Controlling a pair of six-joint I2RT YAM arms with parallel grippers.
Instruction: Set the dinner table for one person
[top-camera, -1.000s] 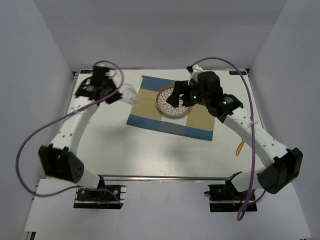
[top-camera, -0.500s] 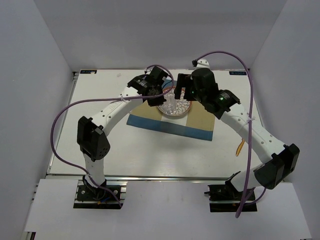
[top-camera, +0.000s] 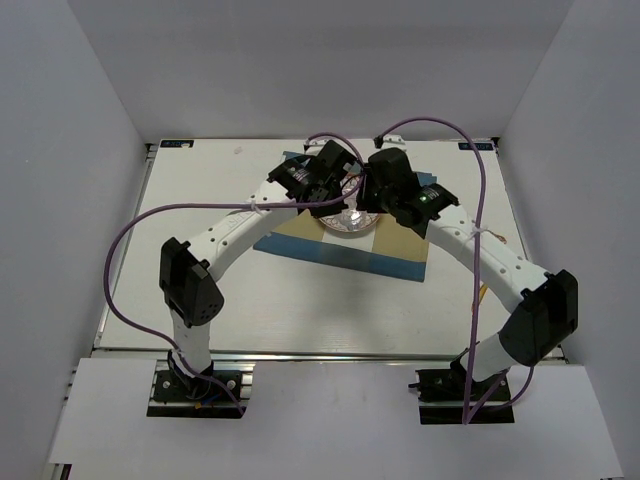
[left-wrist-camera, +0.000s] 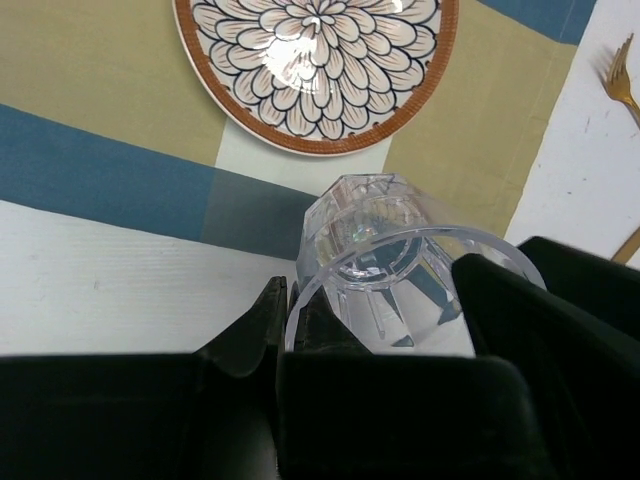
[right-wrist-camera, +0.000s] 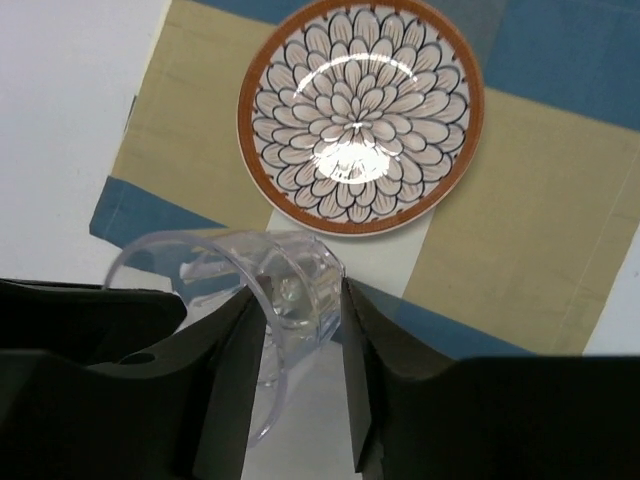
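A clear faceted glass (left-wrist-camera: 385, 270) hangs on its side above the blue-and-tan placemat (top-camera: 340, 250), just near of the flower-patterned plate (right-wrist-camera: 360, 115). My left gripper (left-wrist-camera: 288, 320) is shut on the glass's rim, one finger inside and one outside. My right gripper (right-wrist-camera: 298, 330) reaches in from the other side, its fingers (right-wrist-camera: 240, 345) closing on the glass's wall. In the top view both grippers meet over the plate (top-camera: 350, 222), near the far middle of the white dinner table (top-camera: 250, 300).
A gold fork (left-wrist-camera: 622, 80) lies on the bare table to the right of the placemat, also visible as a thin gold piece (top-camera: 478, 295) in the top view. Purple cables loop above both arms. White walls enclose the table.
My left arm swung from the table's far left to the middle, carrying the glass over the plate. My right gripper, wide open before, is closing on the glass's wall.
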